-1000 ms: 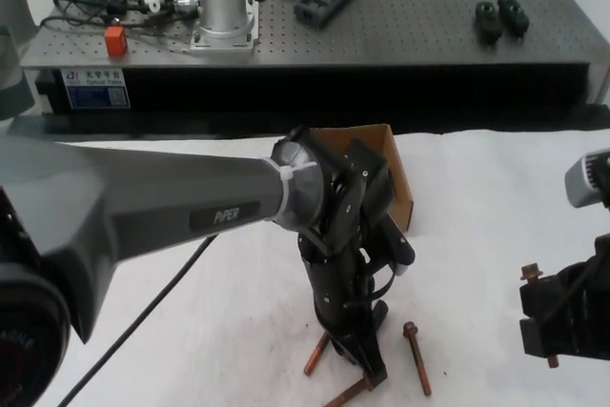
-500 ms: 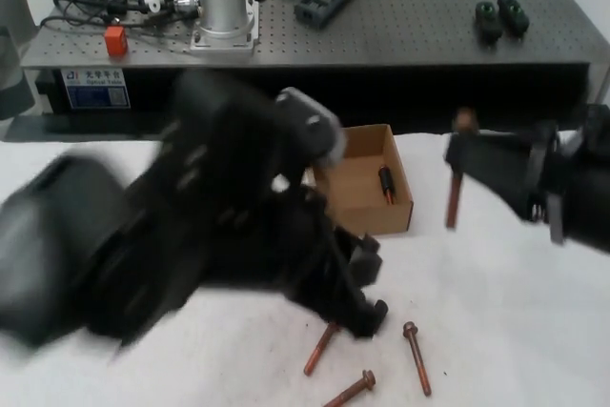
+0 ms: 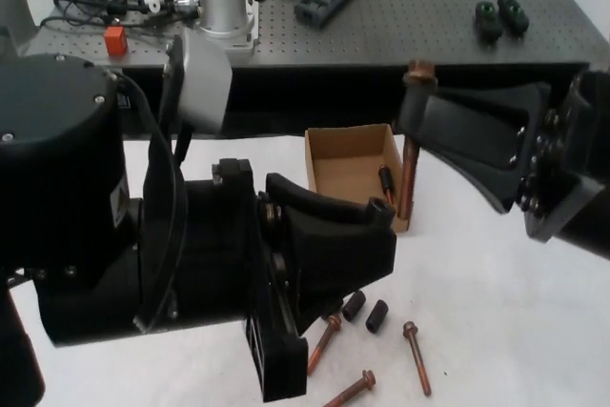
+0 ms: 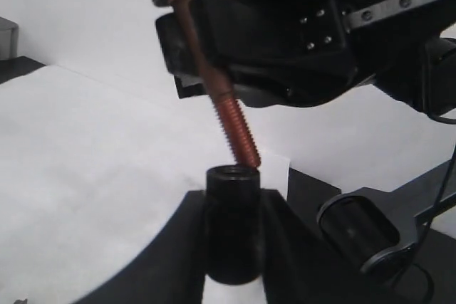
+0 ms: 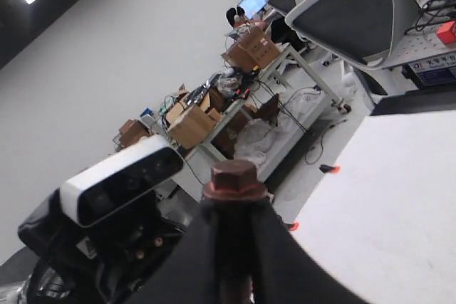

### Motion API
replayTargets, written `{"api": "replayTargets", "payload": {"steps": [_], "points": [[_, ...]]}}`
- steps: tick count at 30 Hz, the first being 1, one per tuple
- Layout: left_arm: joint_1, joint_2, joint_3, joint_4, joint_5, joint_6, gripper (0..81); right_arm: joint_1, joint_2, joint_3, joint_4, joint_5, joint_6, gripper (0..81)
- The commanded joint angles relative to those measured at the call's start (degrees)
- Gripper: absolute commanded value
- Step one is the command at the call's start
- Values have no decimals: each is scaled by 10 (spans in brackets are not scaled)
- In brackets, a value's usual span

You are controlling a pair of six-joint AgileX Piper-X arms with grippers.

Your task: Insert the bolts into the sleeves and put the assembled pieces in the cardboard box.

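One held bolt (image 4: 214, 97): rigid, likely heavy for its size, threads grippy; best pinched just under the head, as now between the clamped fingers of the right gripper (image 5: 234, 211); tip at the mouth of the held sleeve (image 4: 231, 236). Sleeve hard, smooth, probably slippery; gripped across the middle, upright, by the closed fingers of the left gripper (image 4: 234, 198). On the table (image 3: 496, 312): three loose bolts (image 3: 415, 357), three loose sleeves (image 3: 377, 315). In the cardboard box (image 3: 329, 135): one assembled piece (image 3: 386, 181).
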Motion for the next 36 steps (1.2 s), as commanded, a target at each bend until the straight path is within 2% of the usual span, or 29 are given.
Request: {"api": "replayTargets", "payload": {"steps": [1,9,18,32,36], "points": [[-1,-4,-2,-6,9,-7,7,7,-5,0,-50,22,4,20],[-1,-4,-2,-6,34,-18,7,7,-2,0,-55,23,4,20],[-1,-4,-2,-6,53,-43,7,7,8,0,-40,-28,0,20],[-1,-4,-2,-39,42,-63,7,7,8,0,-2,-60,0,20],[-1,-4,-2,-65,9,-89,7,7,8,0,0,-60,0,20]]}}
